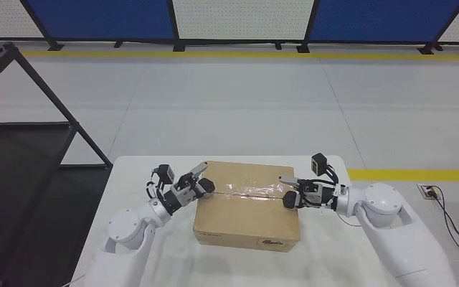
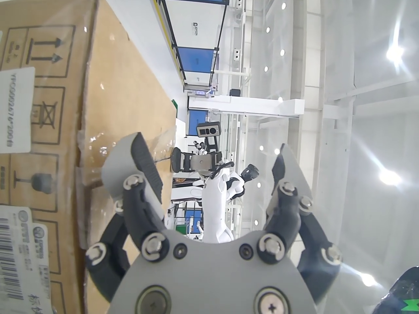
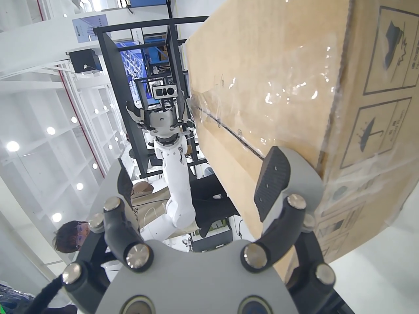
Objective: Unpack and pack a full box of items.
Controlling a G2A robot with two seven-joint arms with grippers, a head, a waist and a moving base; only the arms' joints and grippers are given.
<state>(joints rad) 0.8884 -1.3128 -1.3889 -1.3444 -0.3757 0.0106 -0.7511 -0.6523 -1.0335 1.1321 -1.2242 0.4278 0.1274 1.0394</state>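
Box [image 1: 247,219] between inward-pointing left hand [image 1: 201,179] and right hand [image 1: 288,191], fingers of both apart.

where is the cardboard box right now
In the top view the cardboard box sits centred on the table, the left pincer at its left end, the right pincer at its right end.

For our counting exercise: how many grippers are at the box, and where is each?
2. The left gripper is at one end of the box, over its top edge; the right gripper is at the opposite end. Both are open.
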